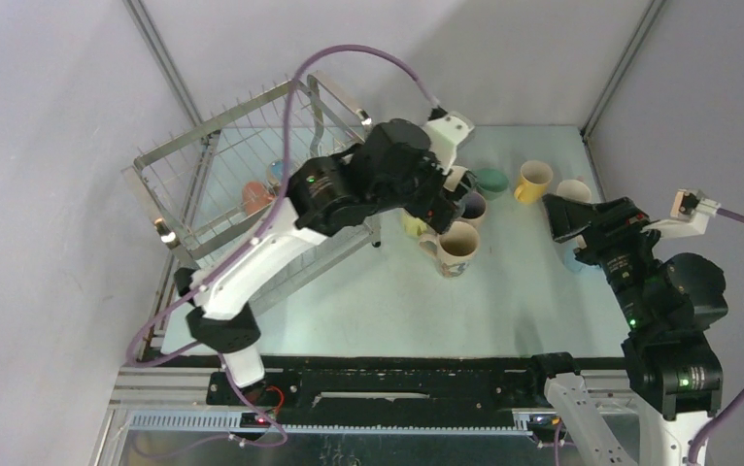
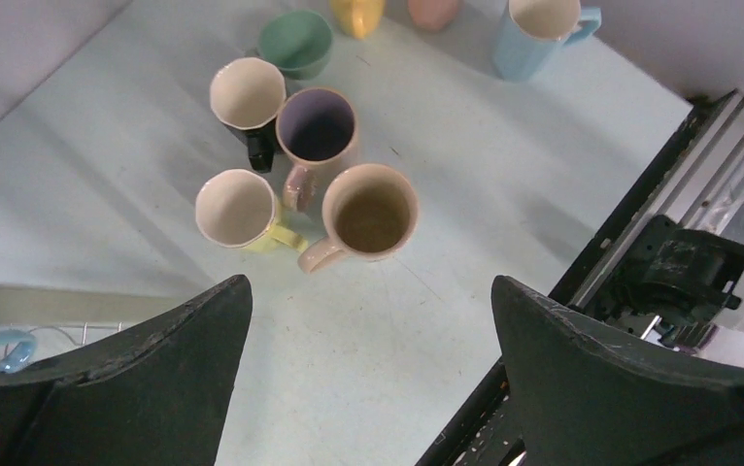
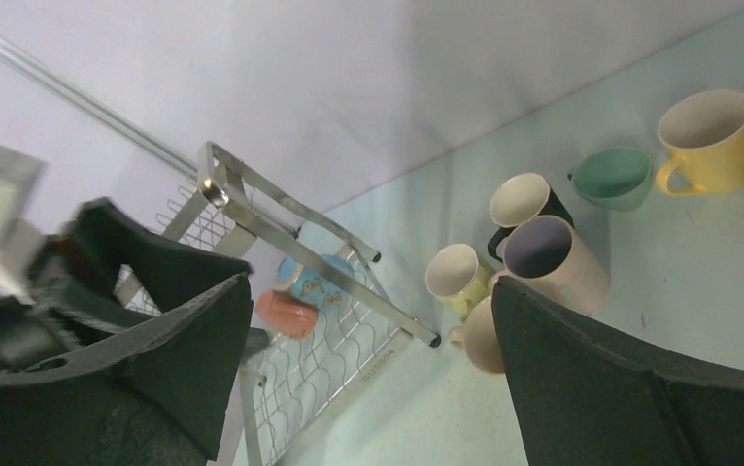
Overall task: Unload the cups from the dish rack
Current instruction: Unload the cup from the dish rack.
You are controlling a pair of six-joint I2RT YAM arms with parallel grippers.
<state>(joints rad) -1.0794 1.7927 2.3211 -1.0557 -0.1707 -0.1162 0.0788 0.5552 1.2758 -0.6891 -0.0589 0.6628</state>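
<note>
Dish rack (image 1: 232, 160) sits far left, holding an orange-red cup (image 3: 288, 313) and a blue cup (image 3: 312, 279); left gripper (image 2: 368, 291) gapes empty above the beige mug (image 2: 370, 214), right gripper (image 3: 368, 286) wide too; a low swing rackward might topple the clustered mugs

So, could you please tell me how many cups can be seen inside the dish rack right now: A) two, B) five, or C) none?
A: only an orange-red cup and a light blue cup show inside the dish rack.
</note>
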